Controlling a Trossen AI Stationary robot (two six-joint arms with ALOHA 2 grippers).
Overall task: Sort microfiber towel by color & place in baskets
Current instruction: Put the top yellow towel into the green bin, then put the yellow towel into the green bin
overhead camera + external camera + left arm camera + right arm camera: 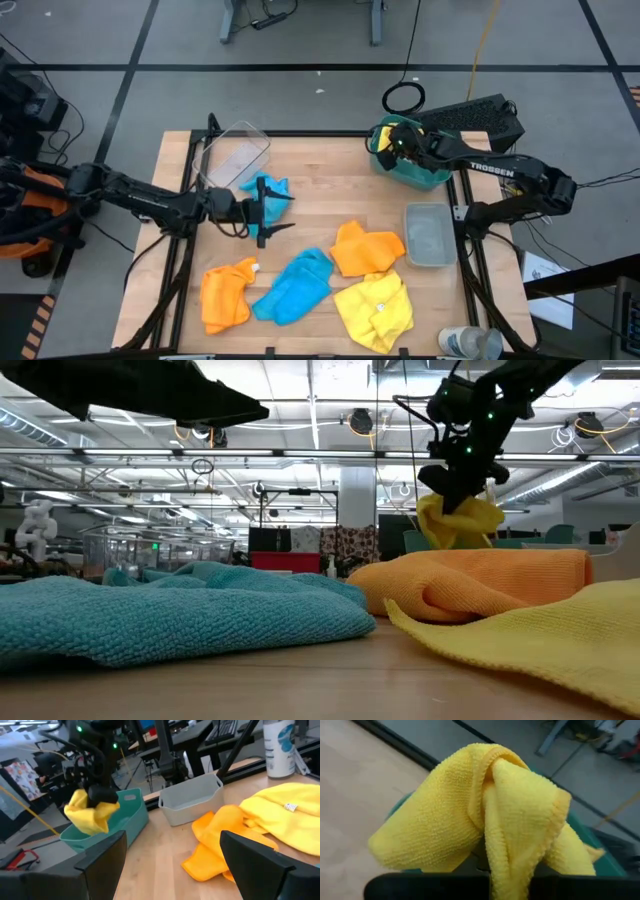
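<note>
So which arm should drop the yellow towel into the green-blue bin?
The right one. The right gripper already holds a yellow towel just above the teal bin. The left gripper is open, far off by the blue towel.

A pale wooden counter (310,215) with a black frame fills the middle of the high view, standing on a grey floor (300,95) crossed by dark lines. At the lower right, a white container with a blue label (468,343) lies at the counter's corner. A black box (470,117) and a coiled black cable (404,98) sit at upper right.
</note>
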